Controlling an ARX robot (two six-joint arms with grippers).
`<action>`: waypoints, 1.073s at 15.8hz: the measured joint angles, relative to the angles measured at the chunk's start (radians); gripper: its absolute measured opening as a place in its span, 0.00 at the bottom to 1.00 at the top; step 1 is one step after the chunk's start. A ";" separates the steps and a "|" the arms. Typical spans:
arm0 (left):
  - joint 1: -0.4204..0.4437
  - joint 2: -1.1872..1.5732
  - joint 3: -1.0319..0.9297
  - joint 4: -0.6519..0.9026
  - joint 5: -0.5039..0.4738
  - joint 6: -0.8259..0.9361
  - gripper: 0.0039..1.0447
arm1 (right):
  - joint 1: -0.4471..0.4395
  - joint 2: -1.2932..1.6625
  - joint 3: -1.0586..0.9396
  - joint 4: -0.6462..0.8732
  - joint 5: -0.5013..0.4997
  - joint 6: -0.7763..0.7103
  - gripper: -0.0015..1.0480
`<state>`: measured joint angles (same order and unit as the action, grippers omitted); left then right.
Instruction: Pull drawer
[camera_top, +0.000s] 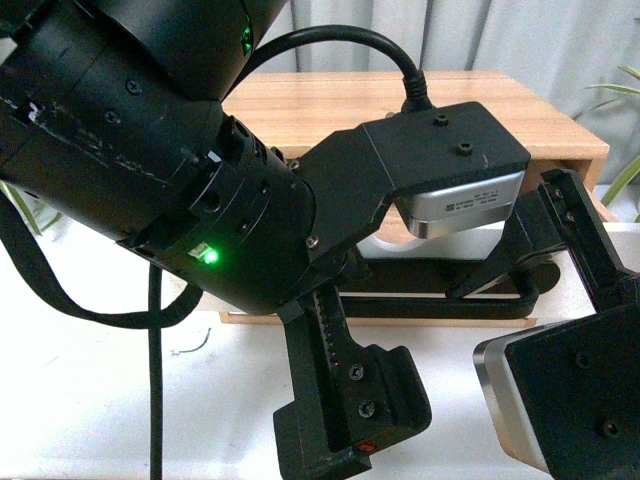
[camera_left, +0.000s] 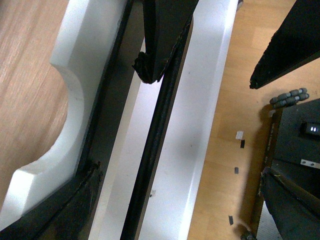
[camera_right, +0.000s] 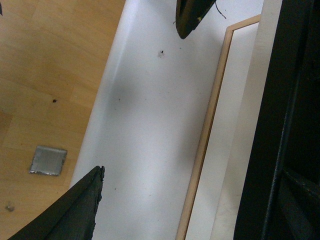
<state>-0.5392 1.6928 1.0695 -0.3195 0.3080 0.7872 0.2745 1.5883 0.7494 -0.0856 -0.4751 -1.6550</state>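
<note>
The drawer's white front (camera_left: 70, 65), with its half-round notch, runs slantwise through the left wrist view. Its long black bar handle (camera_left: 156, 130) lies alongside it. My left gripper (camera_left: 120, 120) is open. One finger (camera_left: 160, 45) hangs out past the table edge and the other finger (camera_left: 75, 205) sits by the front's top edge, neither closed on anything. In the front view the handle (camera_top: 430, 305) shows below the left arm, under the wooden cabinet (camera_top: 330, 110). My right gripper (camera_right: 135, 115) is open over the white table (camera_right: 150, 100), holding nothing.
The left arm (camera_top: 150, 150) fills most of the front view, and the right arm (camera_top: 570, 390) sits low at the right. A wood-edged white panel (camera_right: 225, 125) lies beside the right gripper. The wooden floor (camera_right: 50, 60) with a metal plate (camera_right: 47, 160) lies beyond the table edge.
</note>
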 joint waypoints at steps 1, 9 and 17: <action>0.002 -0.008 0.000 -0.001 0.004 -0.003 0.94 | 0.000 0.000 0.000 0.000 0.000 0.002 0.94; 0.044 -0.140 -0.014 0.002 0.076 -0.061 0.94 | -0.056 -0.144 0.056 -0.054 -0.063 0.072 0.94; 0.498 -0.402 -0.154 0.512 -0.068 -0.586 0.94 | -0.341 -0.208 0.039 0.542 0.124 1.089 0.94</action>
<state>-0.0414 1.2911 0.9157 0.1928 0.2405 0.2008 -0.0666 1.3804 0.7879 0.4568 -0.3515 -0.5655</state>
